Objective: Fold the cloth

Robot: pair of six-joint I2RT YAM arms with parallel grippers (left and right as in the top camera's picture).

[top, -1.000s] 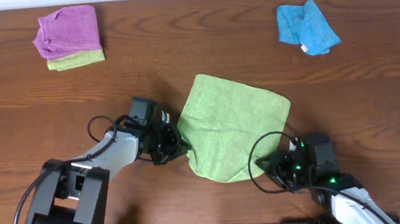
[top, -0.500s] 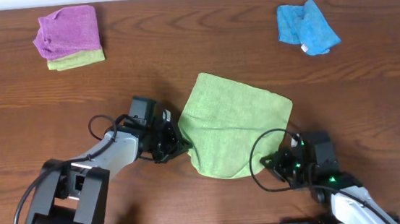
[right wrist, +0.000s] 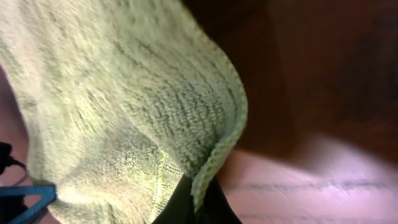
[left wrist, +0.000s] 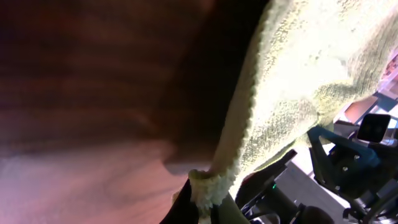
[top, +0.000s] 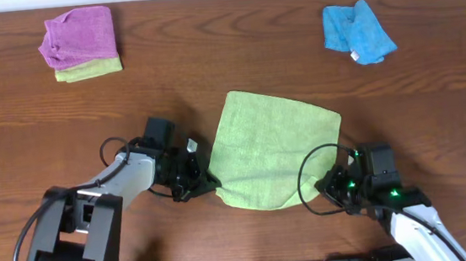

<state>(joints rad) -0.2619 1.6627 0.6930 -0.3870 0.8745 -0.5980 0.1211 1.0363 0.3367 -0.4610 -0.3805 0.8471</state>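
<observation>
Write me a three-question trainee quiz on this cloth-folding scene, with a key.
1. True or false: the left gripper is shut on a corner of the green cloth.
2. Colour of the cloth at the far right: A orange, B blue, C white?
3. Fill in: the purple cloth lies on a ____ cloth.
Key: 1 true; 2 B; 3 yellow-green.
</observation>
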